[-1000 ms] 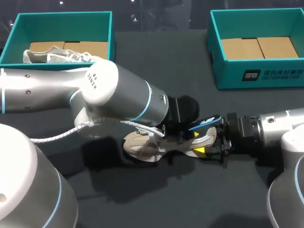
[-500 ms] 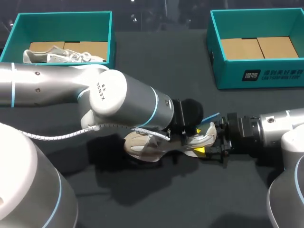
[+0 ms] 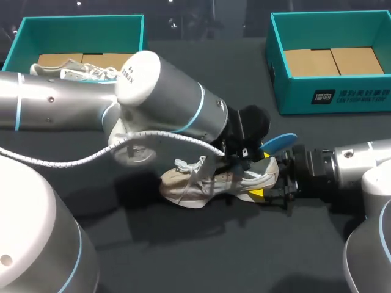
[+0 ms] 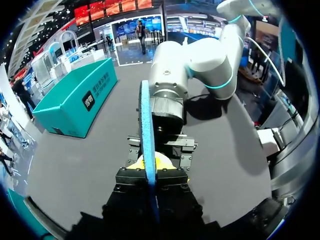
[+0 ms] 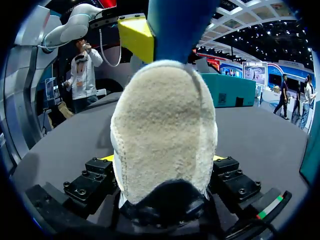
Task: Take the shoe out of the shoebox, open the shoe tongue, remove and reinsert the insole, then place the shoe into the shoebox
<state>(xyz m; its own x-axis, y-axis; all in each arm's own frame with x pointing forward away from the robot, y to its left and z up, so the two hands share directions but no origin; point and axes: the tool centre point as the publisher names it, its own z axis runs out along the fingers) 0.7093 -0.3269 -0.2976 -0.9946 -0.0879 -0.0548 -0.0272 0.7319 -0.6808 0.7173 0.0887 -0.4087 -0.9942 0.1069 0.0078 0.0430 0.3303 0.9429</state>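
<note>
Low in the middle of the head view, the shoe [image 3: 208, 183] stands upright on the dark worktop [image 3: 201, 244], toe toward the left of the frame. The right hand [image 3: 267, 186] comes in from the right edge and is closed on the heel. The right wrist view shows the heel filling the gap between that hand's fingers.

Just above the heel, the left hand [image 3: 244, 155] pinches the blue insole [image 3: 280, 142] edge-on between nearly closed fingers and holds it up over the shoe's mouth. Whether the insole's front end is free of the shoe, I cannot tell.

The step looks like pulling the insole out. To do it well:
- Keep the heel clamped and level.
- Draw the insole out through the opening.
- Keep the loose laces [image 3: 189, 168] out of the way.

At the top right is the empty shoebox [image 3: 342, 94]. At the top left is another box [image 3: 144, 49] holding a second shoe [image 3: 73, 70].
</note>
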